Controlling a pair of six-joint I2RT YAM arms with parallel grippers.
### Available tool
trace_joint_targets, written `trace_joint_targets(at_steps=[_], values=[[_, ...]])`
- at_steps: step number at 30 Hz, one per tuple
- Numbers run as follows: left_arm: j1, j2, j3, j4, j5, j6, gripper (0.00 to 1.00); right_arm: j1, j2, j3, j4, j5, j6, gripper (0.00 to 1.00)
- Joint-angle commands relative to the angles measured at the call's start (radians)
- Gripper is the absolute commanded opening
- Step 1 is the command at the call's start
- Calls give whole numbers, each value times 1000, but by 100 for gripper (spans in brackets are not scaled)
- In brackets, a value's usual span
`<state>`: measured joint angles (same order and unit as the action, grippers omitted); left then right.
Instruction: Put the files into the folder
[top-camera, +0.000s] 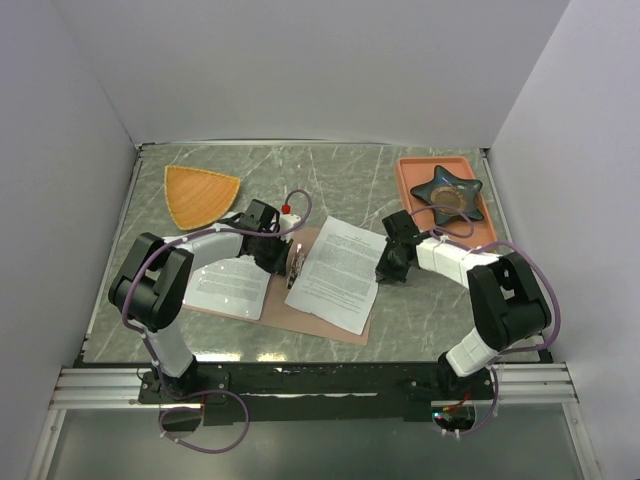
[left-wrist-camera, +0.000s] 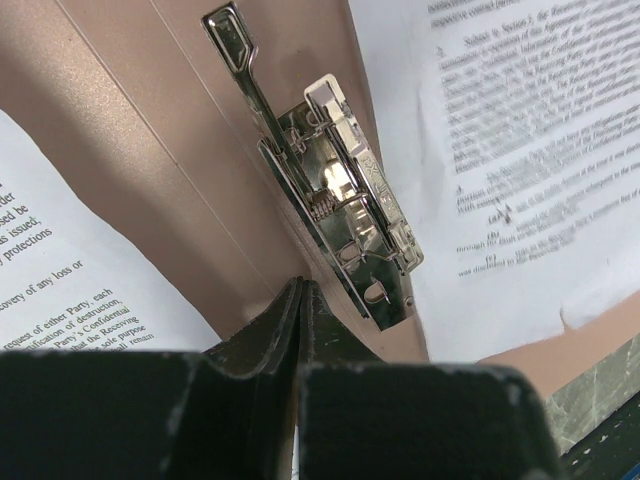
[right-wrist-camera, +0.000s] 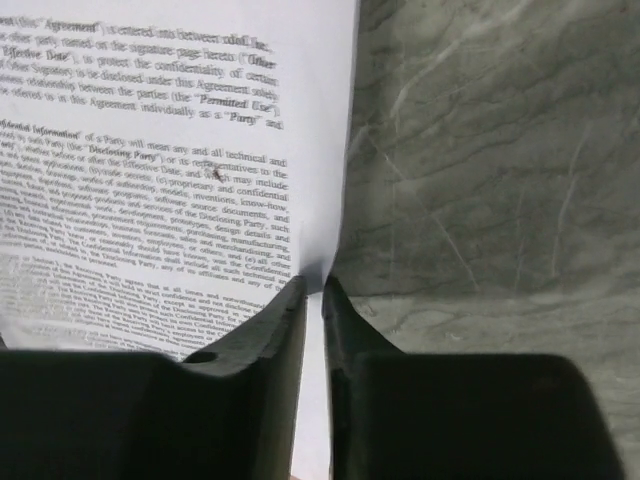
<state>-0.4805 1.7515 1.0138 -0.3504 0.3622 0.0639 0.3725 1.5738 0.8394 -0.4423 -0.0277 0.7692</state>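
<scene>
The pinkish-brown folder (top-camera: 305, 318) lies open on the table's middle. A metal clip (top-camera: 295, 265) sits at its crease. One printed sheet (top-camera: 230, 288) lies on its left half. A second sheet (top-camera: 340, 272) lies on its right half, overhanging the edges. My left gripper (top-camera: 283, 262) is shut and empty, its tips (left-wrist-camera: 300, 287) on the folder (left-wrist-camera: 150, 130) just beside the clip (left-wrist-camera: 350, 230). My right gripper (top-camera: 383, 270) is closed on the right edge of the second sheet (right-wrist-camera: 150, 180), which runs between the jaws (right-wrist-camera: 313, 285).
An orange fan-shaped plate (top-camera: 200, 193) lies at the back left. A salmon tray (top-camera: 412, 175) with a dark star-shaped dish (top-camera: 447, 193) stands at the back right, close behind the right arm. Grey marble table (right-wrist-camera: 480, 150) shows right of the sheet.
</scene>
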Motion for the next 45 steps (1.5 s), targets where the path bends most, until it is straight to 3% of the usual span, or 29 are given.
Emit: trace_joint_targets(at_steps=[1, 3, 14, 19, 26, 45], values=[[-9, -7, -12, -42, 12, 11, 6, -4, -4, -26, 50, -26, 30, 6], [-9, -6, -12, -44, 12, 14, 6, -4, -17, -23, 44, -26, 16, 0], [-9, 0, -6, -45, 6, 16, 6, -3, -129, -3, 25, -71, -203, 0], [-9, 2, -1, -47, 4, 13, 6, 8, -77, 56, -9, -152, -318, 0], [-9, 2, -1, -48, -6, 13, 5, 16, -57, 110, -64, -146, -435, 0], [-20, -6, -3, -59, 15, 13, 5, 88, 3, 105, 5, -124, -304, 0]])
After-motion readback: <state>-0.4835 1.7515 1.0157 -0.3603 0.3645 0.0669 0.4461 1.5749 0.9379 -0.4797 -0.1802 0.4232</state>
